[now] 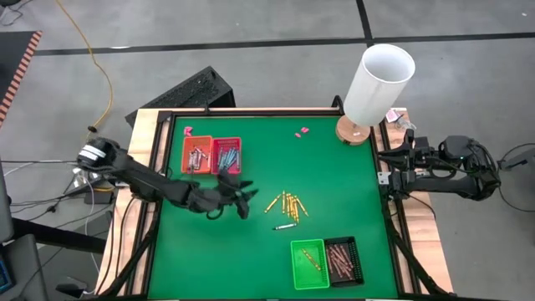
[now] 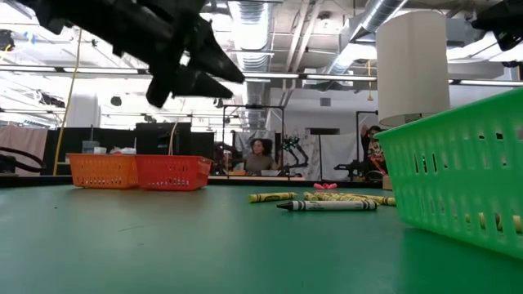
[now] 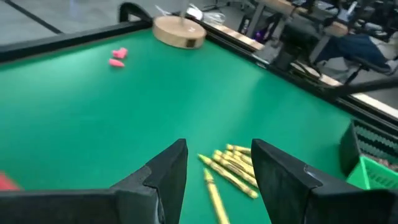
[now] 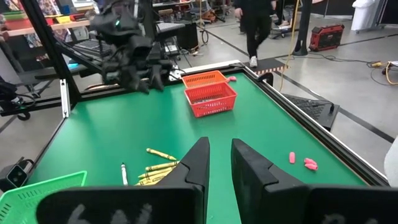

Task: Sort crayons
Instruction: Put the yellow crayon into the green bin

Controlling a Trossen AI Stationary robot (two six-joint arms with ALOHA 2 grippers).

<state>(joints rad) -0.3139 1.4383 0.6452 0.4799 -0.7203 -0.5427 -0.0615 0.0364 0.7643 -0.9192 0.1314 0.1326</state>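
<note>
Left gripper [image 1: 242, 201] hovered above the green table [image 1: 251, 251], fingers spread, nothing between them. Yellow crayons [image 1: 288, 203] lay clustered mid-table, just beyond its fingertips; one dark crayon [image 1: 285, 227] lay near them. Right gripper [image 1: 386, 165] waited at the table's right edge, fingers slightly parted, empty.

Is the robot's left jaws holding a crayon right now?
No, the left gripper has open jaws with nothing between them, raised above the yellow crayons lying loose on the green table.
</note>
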